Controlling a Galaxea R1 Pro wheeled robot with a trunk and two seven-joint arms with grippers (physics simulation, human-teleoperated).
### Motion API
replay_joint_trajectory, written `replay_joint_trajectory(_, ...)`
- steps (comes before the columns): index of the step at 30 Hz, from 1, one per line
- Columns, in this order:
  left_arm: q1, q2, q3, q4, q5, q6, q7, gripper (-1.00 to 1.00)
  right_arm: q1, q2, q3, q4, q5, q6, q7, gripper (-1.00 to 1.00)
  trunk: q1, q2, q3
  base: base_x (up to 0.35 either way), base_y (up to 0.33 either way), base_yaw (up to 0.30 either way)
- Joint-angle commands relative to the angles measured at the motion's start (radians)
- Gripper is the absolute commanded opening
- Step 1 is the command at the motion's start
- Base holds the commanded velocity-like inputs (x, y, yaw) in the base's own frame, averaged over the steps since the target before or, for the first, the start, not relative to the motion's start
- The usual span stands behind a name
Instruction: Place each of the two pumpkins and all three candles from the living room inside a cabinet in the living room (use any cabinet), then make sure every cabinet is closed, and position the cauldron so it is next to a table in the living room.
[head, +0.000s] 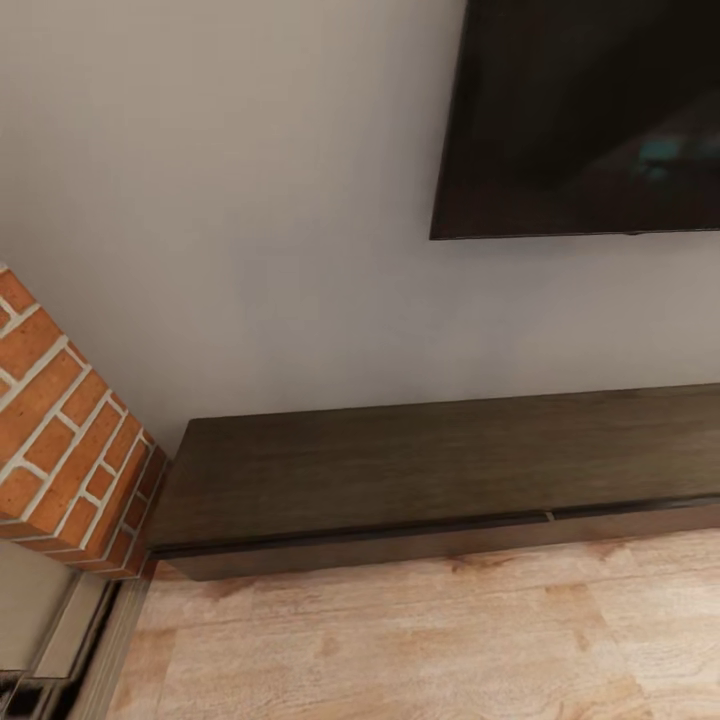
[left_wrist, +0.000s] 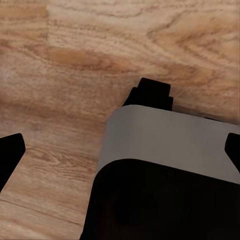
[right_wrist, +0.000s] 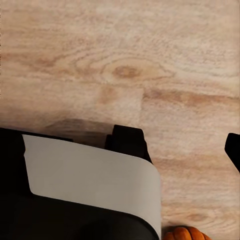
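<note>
- Wall (head: 250, 200): plain pale grey, seen from the head camera; a dark flat screen (head: 590, 110) is mounted on it above the cabinet.
- Floor (head: 420, 640): light wood planks with visible grain, running up to the cabinet front.
- Cabinet (head: 430, 470): long, low, dark-brown unit against the wall. Its flat, handle-less fronts sit flush, with only thin seams showing; all visible fronts are shut, so the contents cannot be seen. Its top is bare.
- Brick surround (head: 60, 440): red brick with pale mortar, touching the cabinet's end.
- Robot base (left_wrist: 170, 165): a grey and black body over the planks in both wrist views.
- Left gripper (left_wrist: 122, 150): dark fingertips (left_wrist: 10, 150) appear at opposite frame edges, spread wide, with nothing between them.
- Right gripper: one dark fingertip (right_wrist: 233, 147) shows at the frame edge; its opening cannot be judged.
- Pumpkin (right_wrist: 186, 233): small, orange, ribbed; on the floor just beside the base, well apart from the right fingertip. Partly cropped.
</note>
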Motion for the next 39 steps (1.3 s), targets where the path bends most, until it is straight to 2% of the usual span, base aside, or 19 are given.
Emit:
replay_joint_trajectory(1, 0.000, 0.000, 0.000, 0.000, 0.000, 0.000, 0.000, 1.00, 0.000, 0.000, 0.000, 0.000, 0.000, 0.000, 0.000, 1.00, 0.000, 0.000, 0.000, 0.000, 0.000, 0.000)
replay_joint_trajectory(39, 0.000, 0.003, 0.000, 0.000, 0.001, -0.003, 0.005, 1.00, 0.000, 0.001, 0.000, 0.001, 0.001, 0.000, 0.000, 1.00, 0.000, 0.000, 0.000, 0.000, 0.000, 0.000)
